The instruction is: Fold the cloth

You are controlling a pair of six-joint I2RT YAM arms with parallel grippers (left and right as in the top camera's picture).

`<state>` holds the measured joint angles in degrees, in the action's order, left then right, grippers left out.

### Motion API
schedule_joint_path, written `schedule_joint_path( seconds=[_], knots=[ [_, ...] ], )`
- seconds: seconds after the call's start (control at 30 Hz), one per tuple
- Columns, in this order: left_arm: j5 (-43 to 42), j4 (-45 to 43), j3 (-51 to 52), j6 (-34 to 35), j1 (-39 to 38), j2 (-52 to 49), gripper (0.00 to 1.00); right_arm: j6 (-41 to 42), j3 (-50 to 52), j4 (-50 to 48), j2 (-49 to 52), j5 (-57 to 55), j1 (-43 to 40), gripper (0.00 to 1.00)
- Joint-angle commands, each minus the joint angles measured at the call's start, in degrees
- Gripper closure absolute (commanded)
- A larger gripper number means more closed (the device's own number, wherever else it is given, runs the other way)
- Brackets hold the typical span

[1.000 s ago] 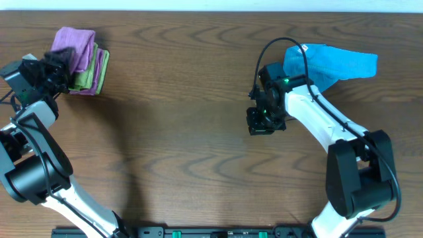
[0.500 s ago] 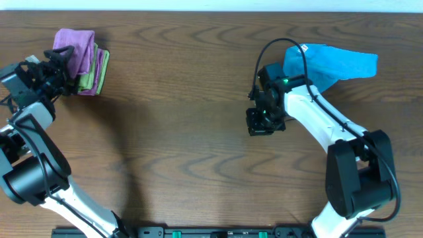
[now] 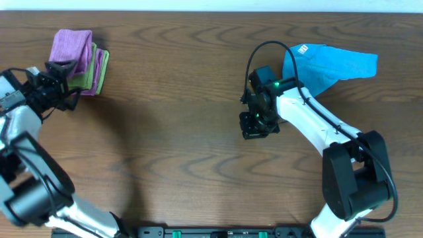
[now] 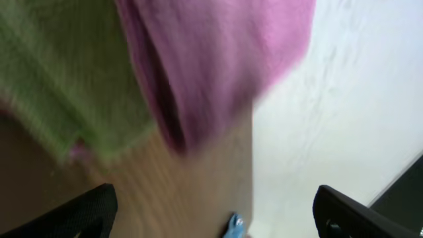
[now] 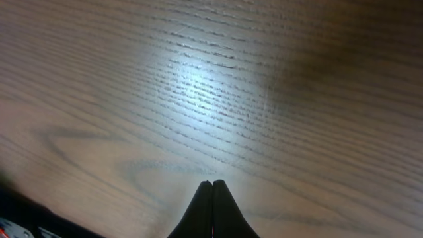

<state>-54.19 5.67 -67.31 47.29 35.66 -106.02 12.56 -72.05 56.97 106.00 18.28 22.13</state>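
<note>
Finding on position: my right end effector (image 3: 255,125) stands over bare worktop (image 3: 165,106) near the middle; the wrist view shows its fingers pressed together with nothing between them (image 5: 213,196); the blue cloth (image 3: 334,64) lies unfolded at the far right of the worktop, outward from my base and to the right of this end effector, near it but not touching; its broad end faces left and its long axis runs left to right, narrowing toward the right. My left end effector (image 3: 58,84) sits at the far left, spread wide and empty (image 4: 215,203), just beside a folded pink cloth (image 3: 71,47) stacked on a green cloth (image 3: 89,74); it is well apart from the blue cloth. Judgement: the right arm is the nearer one; it must open, then reach outward and rightward to the broad end.
</note>
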Motion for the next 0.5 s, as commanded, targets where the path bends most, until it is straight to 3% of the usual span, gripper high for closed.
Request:
schedule_joint_path(
  seconds=[0.0, 0.2, 0.47],
  knots=[
    [3.50, 5.03, -0.68, -9.09, 1.01, 7.06, 0.04, 0.24, -0.81, 0.72, -1.20, 0.68, 0.83, 0.98],
    [8.76, 21.33, -0.68, -18.80, 1.03, 18.84, 0.04, -0.17, -0.83, 2.82, -4.70, 1.49, 0.76, 0.99],
    [11.34, 44.72, -0.68, -35.43, -1.27, 36.94, 0.04, -1.40, -0.81, 6.56, -21.68, 1.42, 0.76, 0.98]
  ],
)
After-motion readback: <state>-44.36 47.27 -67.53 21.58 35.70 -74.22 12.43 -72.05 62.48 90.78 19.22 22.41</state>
